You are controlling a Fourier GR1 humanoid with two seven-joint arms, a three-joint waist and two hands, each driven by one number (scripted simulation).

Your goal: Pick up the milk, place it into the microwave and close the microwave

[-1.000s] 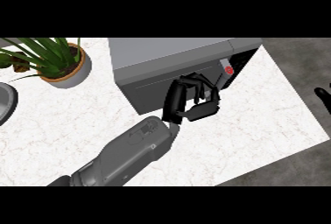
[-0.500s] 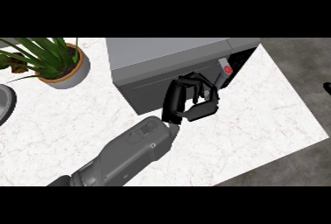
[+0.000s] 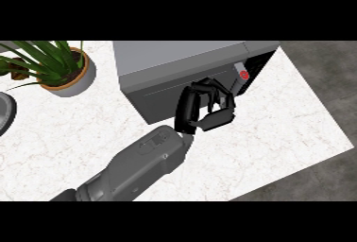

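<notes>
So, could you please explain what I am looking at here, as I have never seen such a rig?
This is the view from the robot's head, looking steeply down at a white counter. The robot is a humanoid, but only its grey left forearm shows, coming in from the lower edge and ending in the black left hand. The hand's fingers are curled against the front of the grey microwave, beside the panel with a red button. The hand holds nothing that I can see, and the milk is not in view. I cannot tell whether the door is fully shut. A potted plant stands at the upper left. The right hand is out of view.
</notes>
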